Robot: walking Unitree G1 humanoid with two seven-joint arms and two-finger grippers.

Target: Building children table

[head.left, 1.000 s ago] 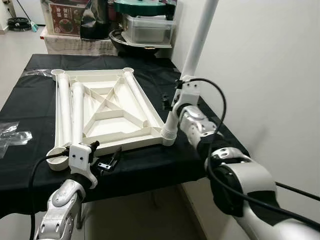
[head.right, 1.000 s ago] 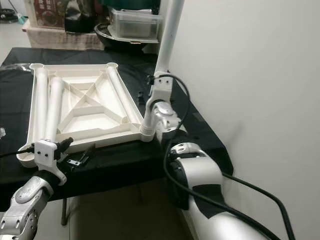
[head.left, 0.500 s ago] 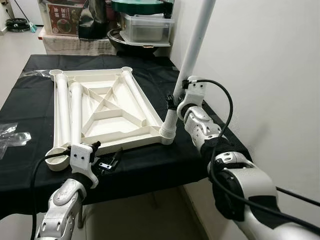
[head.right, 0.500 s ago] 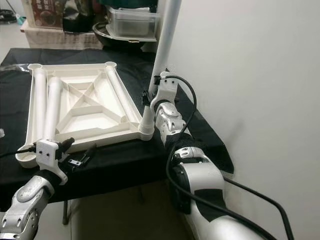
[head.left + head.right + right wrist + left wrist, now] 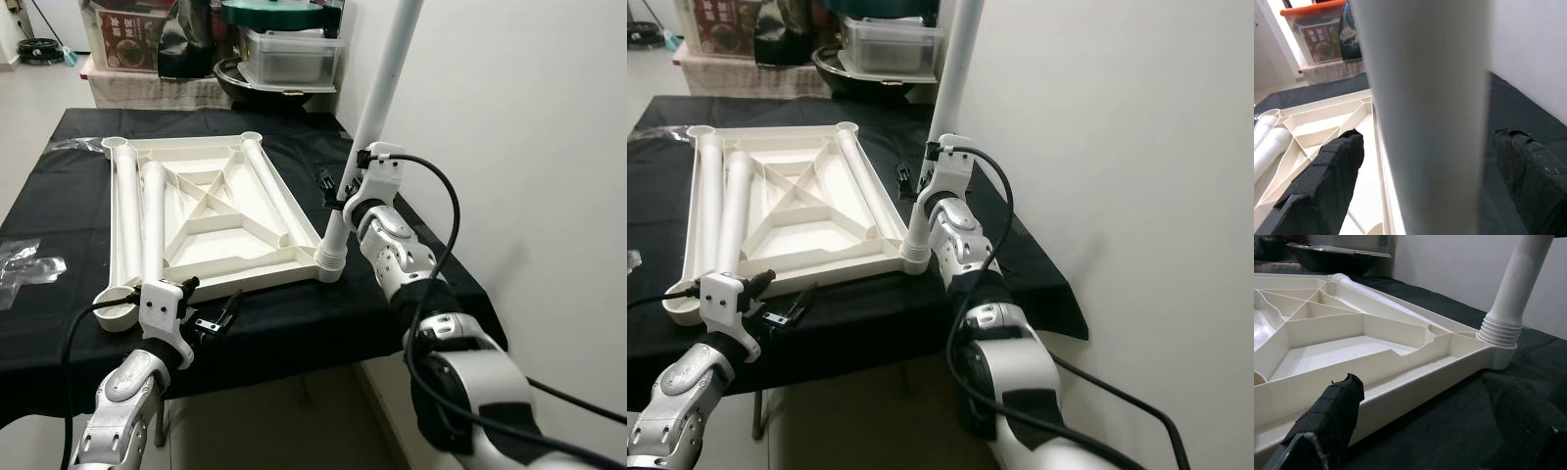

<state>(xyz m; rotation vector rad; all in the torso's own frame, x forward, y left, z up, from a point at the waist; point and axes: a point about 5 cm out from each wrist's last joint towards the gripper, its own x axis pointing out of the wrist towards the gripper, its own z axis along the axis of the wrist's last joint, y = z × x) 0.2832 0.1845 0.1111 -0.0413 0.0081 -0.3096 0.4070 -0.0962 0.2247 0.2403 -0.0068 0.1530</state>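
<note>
Change since one second ago: the right gripper [image 5: 338, 188] has climbed up the standing table leg [image 5: 377, 108]; the left gripper [image 5: 208, 305] is unchanged in place.

Right gripper: fingers [image 5: 1327, 181] spread to either side of the leg, apart from it, not clamped.

Left gripper: fingers [image 5: 1334, 413] apart, holding nothing, low over the black tablecloth [image 5: 294, 328] just before the near edge of the tabletop.

Table leg: white plastic tube, upright, slightly tilted, ribbed collar at its base seated in the near right corner socket of the tabletop [image 5: 211, 220].

Tabletop: cream plastic, lying underside up on the cloth; diagonal ribs crossing at centre, round sockets at the corners.

Spare legs [image 5: 139, 217]: two white tubes lying side by side along the tabletop's left side; a third lies along its right edge.

Beyond the table: clear storage bin [image 5: 289, 54] with a teal lid above it; box [image 5: 132, 29] with a red printed label, writing too small to read.
</note>
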